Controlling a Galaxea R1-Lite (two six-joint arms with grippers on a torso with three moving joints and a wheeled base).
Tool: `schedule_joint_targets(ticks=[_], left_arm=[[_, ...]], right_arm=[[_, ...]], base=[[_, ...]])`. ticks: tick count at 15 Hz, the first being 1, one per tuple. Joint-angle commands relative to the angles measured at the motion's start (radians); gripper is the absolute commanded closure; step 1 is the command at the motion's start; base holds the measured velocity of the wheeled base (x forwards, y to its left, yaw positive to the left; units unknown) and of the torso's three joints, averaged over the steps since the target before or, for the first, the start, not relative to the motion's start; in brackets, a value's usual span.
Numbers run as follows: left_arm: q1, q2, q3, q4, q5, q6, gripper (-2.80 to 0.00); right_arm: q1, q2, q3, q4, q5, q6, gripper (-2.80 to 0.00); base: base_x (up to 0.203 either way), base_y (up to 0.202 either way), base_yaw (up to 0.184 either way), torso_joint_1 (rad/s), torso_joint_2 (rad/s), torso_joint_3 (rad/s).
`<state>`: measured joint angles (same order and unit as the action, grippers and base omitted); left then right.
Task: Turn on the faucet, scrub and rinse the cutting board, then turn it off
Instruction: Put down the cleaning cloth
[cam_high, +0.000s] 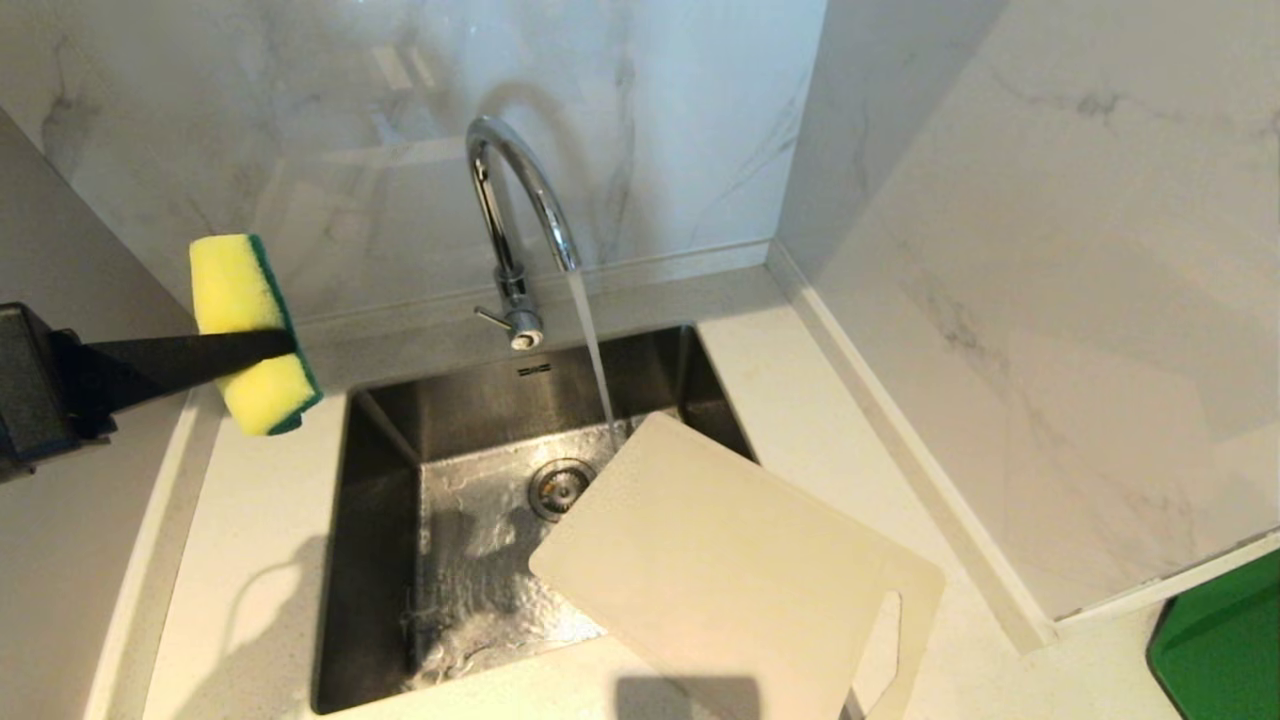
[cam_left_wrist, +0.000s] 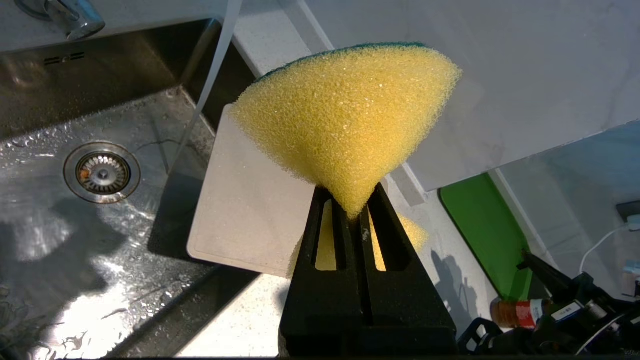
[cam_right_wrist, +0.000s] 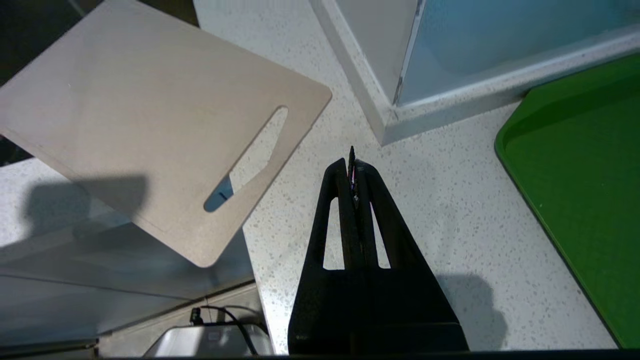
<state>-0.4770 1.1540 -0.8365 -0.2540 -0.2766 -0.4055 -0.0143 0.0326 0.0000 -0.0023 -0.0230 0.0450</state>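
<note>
The board (cam_high: 740, 560) lay tilted across the sink's (cam_high: 385, 480) near right corner, its far corner out over the basin close to where the stream fell, its slotted handle end resting on the table (cam_high: 800, 400) toward the robot. Its long axis ran on a diagonal, from the drain (cam_high: 560, 488) side back to the right front. The faucet (cam_high: 515, 210) stood behind the sink with water running from its spout, so the turning-on looked done and the scrubbing not yet begun.

The left jaws (cam_left_wrist: 357, 212) were clamped on a yellow sponge (cam_high: 250, 330) with a green backing, held up over the table left of the sink; the board lay to their right and lower, across the basin, well apart from the sponge. I judged that the coming move turned on carrying the sponge rightward and down onto the board's upper face.

The right jaws (cam_right_wrist: 352, 172) were pressed together on nothing, hanging above the table just beside the board's handle end, nearer to it than the left. A green tray (cam_right_wrist: 585, 175) lay further right.

A small mark sat on the sink's back wall, too small to read; no other writing could be made out
</note>
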Motion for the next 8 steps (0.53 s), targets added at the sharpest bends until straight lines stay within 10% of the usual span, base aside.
schedule_joint_targets(ticks=[1, 8], left_arm=[[0.000, -0.005, 0.005, 0.001, -0.001, -0.004, 0.00], [0.000, 0.006, 0.049, 0.004, -0.002, -0.001, 0.00]], right_arm=[[0.001, -0.034, 0.002, -0.001, 0.000, 0.001, 0.00], [0.001, -0.034, 0.002, -0.001, 0.000, 0.001, 0.00]], base=[[0.000, 0.000, 0.000, 0.000, 0.00, 0.000], [0.000, 0.000, 0.000, 0.000, 0.00, 0.000]])
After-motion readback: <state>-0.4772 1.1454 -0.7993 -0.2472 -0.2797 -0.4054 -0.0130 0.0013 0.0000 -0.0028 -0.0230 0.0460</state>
